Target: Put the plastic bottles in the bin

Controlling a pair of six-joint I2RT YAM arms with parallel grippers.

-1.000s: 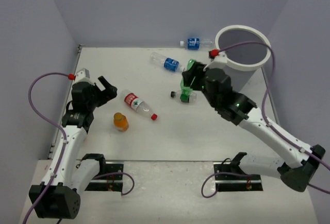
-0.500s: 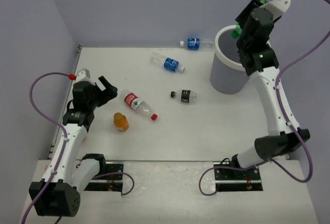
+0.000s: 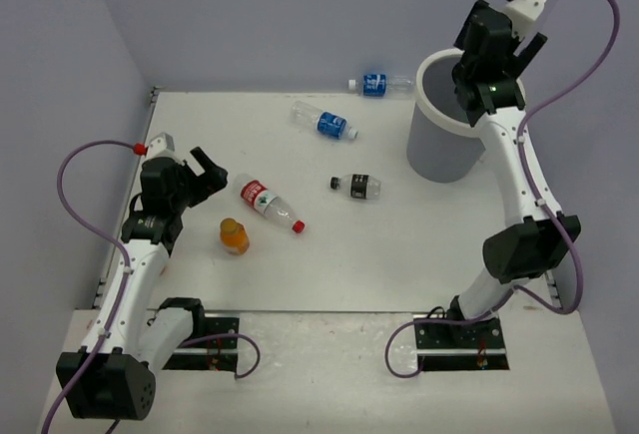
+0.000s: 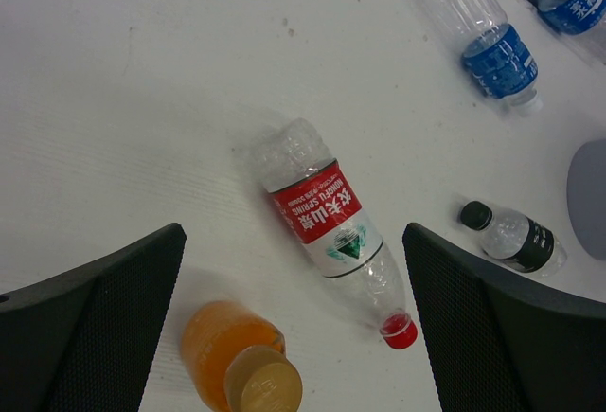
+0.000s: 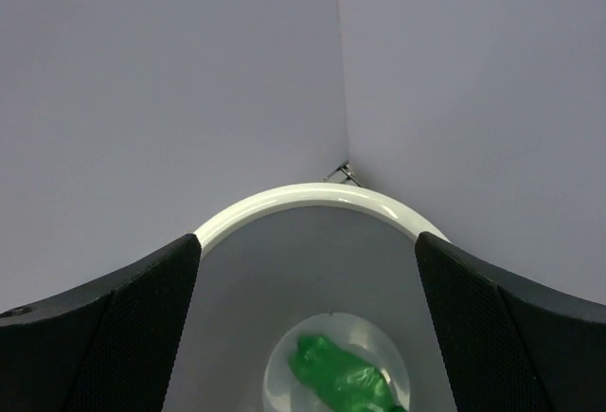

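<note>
So my right gripper (image 5: 308, 241) is up over the bin (image 3: 439, 150), pointing nearly level, with the bin low in its view. The fingers are spread wide with nothing between them. The wrist view shows the white rim (image 5: 303, 194) and the grey inside, and the green bottle (image 5: 346, 379) is lying on the bottom of the bucket. The bin itself sits in the far right corner of the surface (image 3: 399, 254), up by the walls.

My left gripper (image 3: 205, 170) is over on the left side, above the surface. It's wide open too and isn't touching anything. Its wrist camera looks down between the fingers at the red-labelled bottle (image 4: 331, 223), which lies on its side with the red cap pointing toward the middle of the surface. The short orange bottle (image 4: 237, 365) stands upright just beside it, on the side closer to my bases, and I can see a small gap between them.

The other bottles are all lying on their sides:
- dark-labelled bottle (image 3: 356, 186), near the middle, black cap pointing left
- nearer blue-labelled bottle (image 3: 327, 122), further back and at an angle
- far blue-labelled bottle (image 3: 377, 83), right against the back wall, just left of the bin
</note>
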